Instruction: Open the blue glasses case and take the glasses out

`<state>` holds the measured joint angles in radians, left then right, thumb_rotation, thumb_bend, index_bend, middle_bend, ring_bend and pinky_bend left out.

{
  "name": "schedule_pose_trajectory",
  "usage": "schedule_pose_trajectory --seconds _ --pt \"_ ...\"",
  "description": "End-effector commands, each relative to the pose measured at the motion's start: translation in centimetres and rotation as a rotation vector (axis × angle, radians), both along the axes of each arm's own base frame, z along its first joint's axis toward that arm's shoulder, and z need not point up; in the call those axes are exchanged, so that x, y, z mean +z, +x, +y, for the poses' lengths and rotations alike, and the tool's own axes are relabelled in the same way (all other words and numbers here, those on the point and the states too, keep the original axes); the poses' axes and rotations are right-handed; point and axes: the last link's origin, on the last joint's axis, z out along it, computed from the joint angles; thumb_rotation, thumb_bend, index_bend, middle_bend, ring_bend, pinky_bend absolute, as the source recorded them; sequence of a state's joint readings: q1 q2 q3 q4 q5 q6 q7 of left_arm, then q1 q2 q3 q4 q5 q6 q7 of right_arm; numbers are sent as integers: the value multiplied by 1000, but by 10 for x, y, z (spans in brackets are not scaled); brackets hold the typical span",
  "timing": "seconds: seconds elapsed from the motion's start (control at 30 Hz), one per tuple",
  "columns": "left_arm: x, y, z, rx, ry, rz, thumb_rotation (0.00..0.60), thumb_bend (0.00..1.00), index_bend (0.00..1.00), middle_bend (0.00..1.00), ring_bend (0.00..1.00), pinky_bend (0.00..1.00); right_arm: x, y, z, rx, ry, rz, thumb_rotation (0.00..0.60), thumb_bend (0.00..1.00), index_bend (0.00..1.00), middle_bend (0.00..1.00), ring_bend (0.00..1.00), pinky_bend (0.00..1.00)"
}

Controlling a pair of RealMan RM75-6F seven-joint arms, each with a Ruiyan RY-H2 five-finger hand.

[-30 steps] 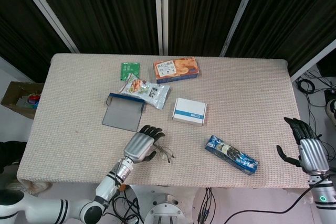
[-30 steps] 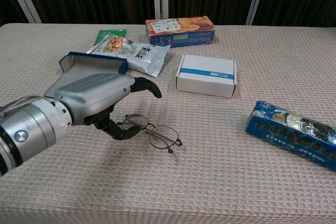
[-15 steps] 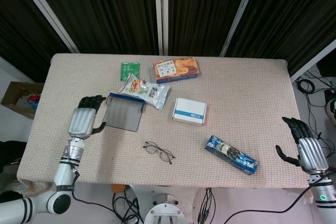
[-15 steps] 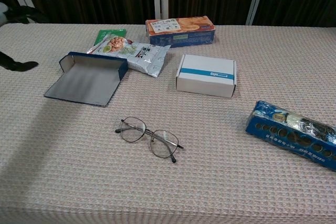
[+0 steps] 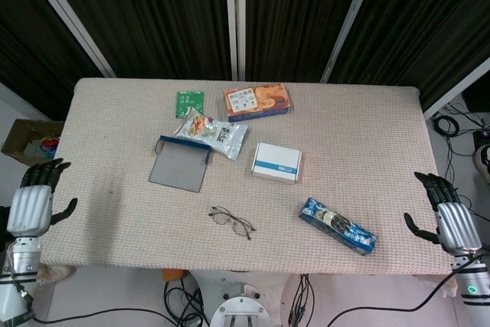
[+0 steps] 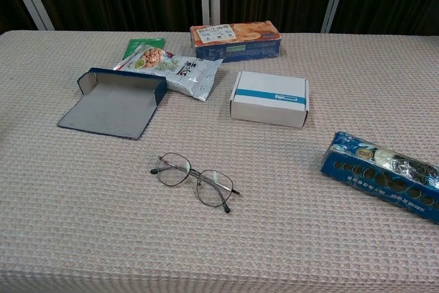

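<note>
The blue glasses case [image 5: 181, 165] [image 6: 116, 101] lies open on the table, its grey flap folded flat toward the front. Thin-framed glasses [image 5: 231, 221] [image 6: 194, 182] rest folded on the cloth in front of the case, free of any hand. My left hand [image 5: 34, 198] hangs open beyond the table's left edge, fingers spread, holding nothing. Past the table's right front corner, my right hand [image 5: 449, 217] is open and empty too. Neither hand shows in the chest view.
A snack bag [image 5: 211, 132] overlaps the case's back edge. Behind lie a green packet [image 5: 189, 103] and an orange biscuit box [image 5: 256, 100]. A white box [image 5: 276, 161] sits mid-table and a blue cookie pack [image 5: 338, 225] at the right front.
My left hand let go of the glasses near the front of the table, then drew back left past the case and off the table's edge. The glasses stay where they were set down.
</note>
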<state>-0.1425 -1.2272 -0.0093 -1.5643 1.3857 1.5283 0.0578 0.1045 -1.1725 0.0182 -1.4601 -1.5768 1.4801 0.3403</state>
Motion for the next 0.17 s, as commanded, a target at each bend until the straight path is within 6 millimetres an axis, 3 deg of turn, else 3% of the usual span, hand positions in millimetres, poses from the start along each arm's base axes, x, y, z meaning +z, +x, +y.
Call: schedule_pose_trajectory --seconds 0.03,0.17 --pt "6 3 -42 4 -15 -13 600 286 210 127 113 116 -6 1 3 -1 13 10 600 320 91 127 40 100" --pt "3 7 -60 4 -30 -5 600 285 212 127 112 116 -11 6 4 12 18 29 600 320 91 127 40 100"
